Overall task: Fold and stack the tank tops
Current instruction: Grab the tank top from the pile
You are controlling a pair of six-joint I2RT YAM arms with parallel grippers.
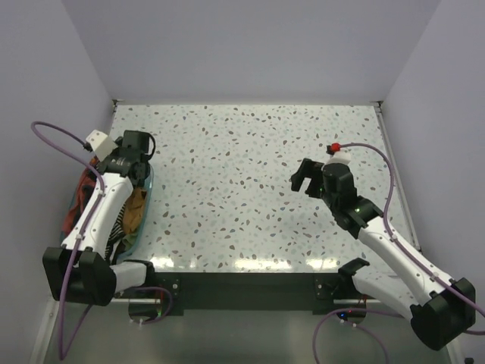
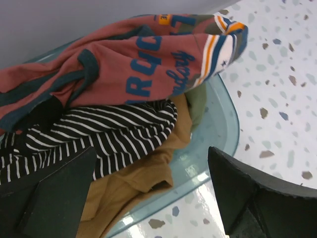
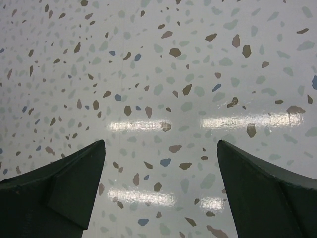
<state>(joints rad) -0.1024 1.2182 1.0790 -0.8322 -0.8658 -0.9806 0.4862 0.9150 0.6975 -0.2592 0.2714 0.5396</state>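
Presently, listed from left to right across the speckled white terrazzo-pattern table (image 1: 242, 152):

Item 1. Translucent teal plastic bin (image 2: 220, 124), at the table's left edge, against the left wall. It holds all the tank tops that can be seen, in a loose heap.

Item 2. Rust-red cloth tank top with dark navy trim and a blue-white graphic (image 2: 124, 64). It lies crumpled on top of the heap, one corner draped over the bin's far rim.

Item 3. Black-and-white thin-striped tank top (image 2: 114, 129), bunched directly beneath the red one.

Item 4. Mustard-orange cloth (image 2: 133, 188), lowest in the heap, pressed against the bin wall. How many garments it makes up cannot be told.

Item 5. Left gripper (image 2: 151, 158), hanging over the bin with jaws spread wide and nothing between them, clear of the cloth.

Item 6. Right gripper (image 3: 161, 146), right of the table's middle, jaws likewise wide and empty, only bare tabletop below.

Progress: judged at the very start. No top lies on the table, none is folded, no stack exists. Every garment is yet to be drawn out, flattened, folded and piled.
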